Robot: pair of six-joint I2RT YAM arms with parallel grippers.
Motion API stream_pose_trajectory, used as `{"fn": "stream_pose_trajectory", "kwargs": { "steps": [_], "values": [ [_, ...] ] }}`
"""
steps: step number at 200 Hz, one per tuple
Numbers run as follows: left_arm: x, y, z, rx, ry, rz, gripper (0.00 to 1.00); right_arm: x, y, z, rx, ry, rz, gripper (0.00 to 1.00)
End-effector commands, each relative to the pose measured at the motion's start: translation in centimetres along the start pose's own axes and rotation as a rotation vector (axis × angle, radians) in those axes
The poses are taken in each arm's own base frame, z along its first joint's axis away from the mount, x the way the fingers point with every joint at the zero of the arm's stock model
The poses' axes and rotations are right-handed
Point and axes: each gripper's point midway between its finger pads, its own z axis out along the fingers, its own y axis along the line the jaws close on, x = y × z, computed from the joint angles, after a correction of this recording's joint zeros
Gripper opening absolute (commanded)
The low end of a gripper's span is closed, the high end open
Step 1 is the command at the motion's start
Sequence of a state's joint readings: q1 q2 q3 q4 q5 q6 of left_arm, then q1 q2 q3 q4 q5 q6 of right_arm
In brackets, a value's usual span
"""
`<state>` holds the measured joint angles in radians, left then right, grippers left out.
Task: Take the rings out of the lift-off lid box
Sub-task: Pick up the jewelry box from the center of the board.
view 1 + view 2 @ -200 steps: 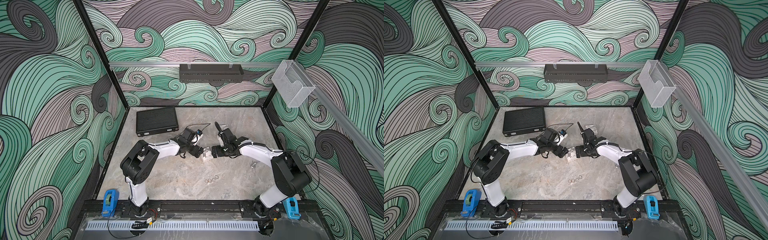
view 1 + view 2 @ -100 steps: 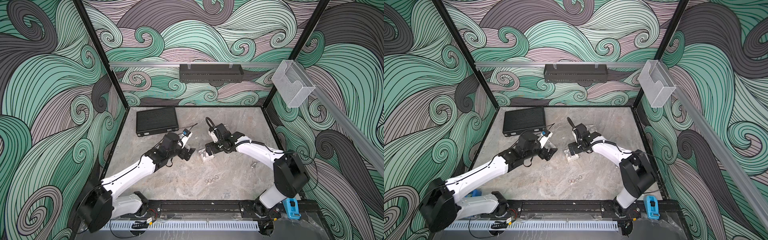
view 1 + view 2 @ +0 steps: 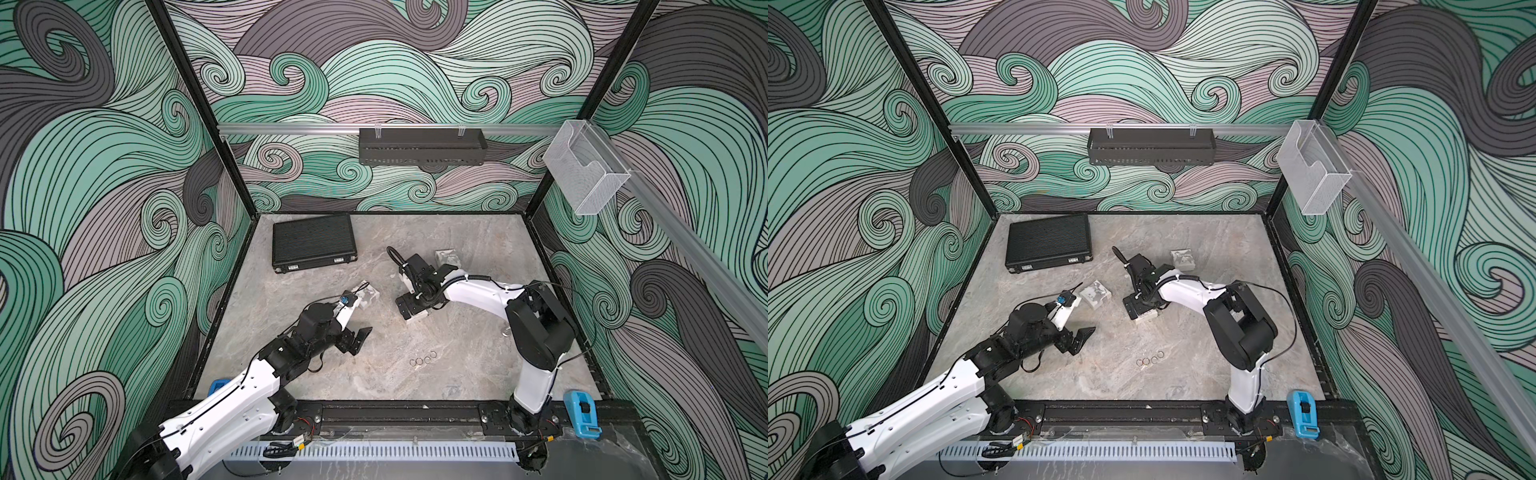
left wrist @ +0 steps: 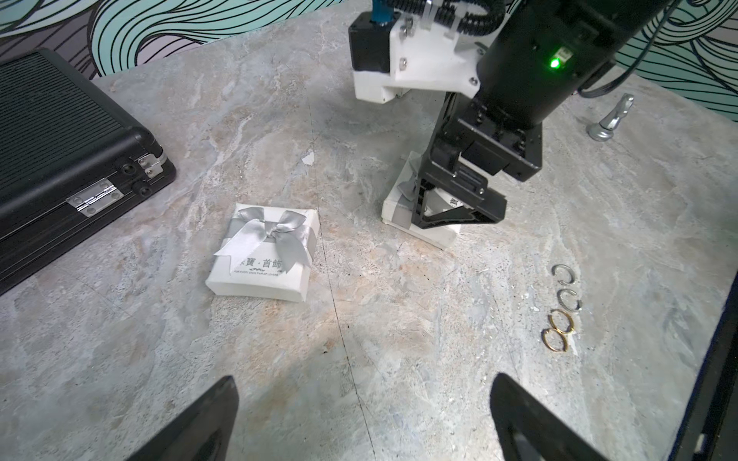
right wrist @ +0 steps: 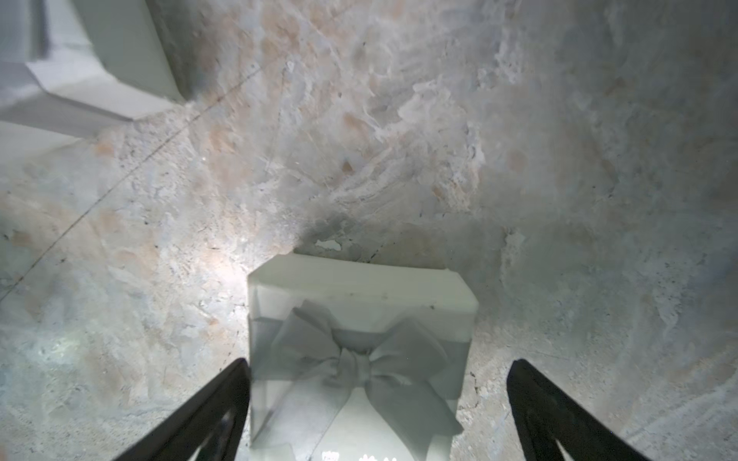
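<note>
Near the centre in both top views, the right claw [image 3: 411,309] stands point-down over a small white box [image 5: 359,287] tied with a grey bow. To do this step well, I'd say it should centre itself first. In the right wrist view one finger [image 5: 223,399] sits just beside the box wall while the other is well apart from it, so a straight squeeze would likely shove the box sideways. It should grip only the lid's sides, below the bow, and lift straight up so nothing inside spills. That claw is spread wide and grasps nothing; whether the near finger touches the box I cannot tell. The left claw [image 4: 363,383], lower and left of centre in the top views, is also spread wide and empty above the bare table [image 3: 374,382]. Four rings [image 4: 563,307], two silvery and two gold, lie in a short row on the table, lower middle of the top views, outside every box. A second bowed box [image 4: 265,255] sits between the two claws, apparently closed
</note>
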<state>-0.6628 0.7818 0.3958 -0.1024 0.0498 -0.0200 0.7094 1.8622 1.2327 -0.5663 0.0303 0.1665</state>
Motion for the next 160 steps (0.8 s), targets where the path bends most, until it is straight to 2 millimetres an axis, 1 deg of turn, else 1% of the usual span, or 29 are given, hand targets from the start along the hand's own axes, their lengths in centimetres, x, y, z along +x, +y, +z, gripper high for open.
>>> {"fn": "stream_pose_trajectory", "kwargs": {
  "steps": [1, 23, 49, 71, 104, 123, 139, 160],
  "values": [
    [-0.9, 0.0, 0.0, -0.004, -0.029, -0.007, 0.99, -0.3, -0.2, 0.4, 0.035, 0.01, 0.021, 0.99],
    [-0.9, 0.0, 0.2, -0.003, -0.014, -0.008, 0.99, -0.3, -0.3, 1.0, 0.059, 0.019, 0.047, 0.95],
    [-1.0, 0.0, 0.2, -0.005, -0.002, -0.006, 0.99, -0.7, -0.4, 1.1, 0.079, 0.009, 0.081, 0.87],
    [-1.0, 0.0, 0.2, -0.008, 0.003, -0.002, 0.99, -0.9, -0.5, 0.9, 0.087, -0.003, 0.1, 0.76],
    [-1.0, 0.1, 0.3, -0.011, 0.004, 0.005, 0.98, -1.5, -1.1, -0.1, 0.113, -0.031, 0.109, 0.76],
    [-1.2, 0.1, 0.3, -0.011, 0.001, 0.009, 0.99, -2.3, -2.0, -0.8, 0.131, -0.05, 0.126, 0.76],
    [-1.2, 0.1, 0.4, -0.01, 0.004, 0.012, 0.99, -3.3, -3.4, -1.3, 0.148, -0.066, 0.167, 0.75],
    [-1.3, 0.0, 0.4, -0.005, 0.008, 0.012, 0.99, -5.6, -5.7, -2.0, 0.155, -0.104, 0.242, 0.74]
  ]
}}
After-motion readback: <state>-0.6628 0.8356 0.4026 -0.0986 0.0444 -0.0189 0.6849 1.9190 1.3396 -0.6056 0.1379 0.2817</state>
